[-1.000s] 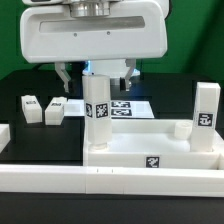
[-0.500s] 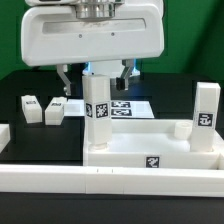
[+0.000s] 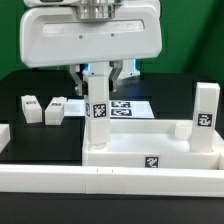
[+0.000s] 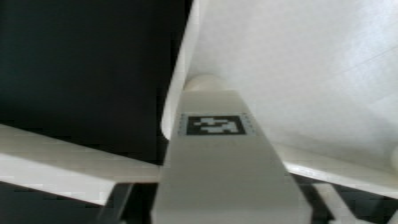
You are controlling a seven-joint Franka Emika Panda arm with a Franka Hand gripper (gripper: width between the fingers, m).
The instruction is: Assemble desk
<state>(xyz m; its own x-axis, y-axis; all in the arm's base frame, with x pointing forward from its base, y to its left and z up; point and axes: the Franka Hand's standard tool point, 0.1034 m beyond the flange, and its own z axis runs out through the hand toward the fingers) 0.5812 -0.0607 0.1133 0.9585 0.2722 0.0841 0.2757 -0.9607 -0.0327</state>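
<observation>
Roughly halfway, I'd say. The tabletop (image 3: 150, 160) sits on the counter (image 3: 40, 138) with the left leg (image 3: 97, 118) and right leg (image 3: 207, 115) (exterior view's sides) upright in its corners. A loose leg (image 3: 30, 107) and its twin (image 3: 55, 109) lie well off to the side, not yet fitted. The pincer (image 3: 98, 76) straddles the left leg's top; can't tell if it's actually pinching.

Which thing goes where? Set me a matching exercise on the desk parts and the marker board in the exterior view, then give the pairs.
Things:
A. left leg, below the claw
B. right leg
C. loose legs
D. marker board

Places:
1. lying on the black table, off the tabletop
2. flat behind the tabletop
3. upright, tabletop's end at the view's left
4. upright, tabletop's end at the view's right

Pairs: A-3, B-4, C-1, D-2.
</observation>
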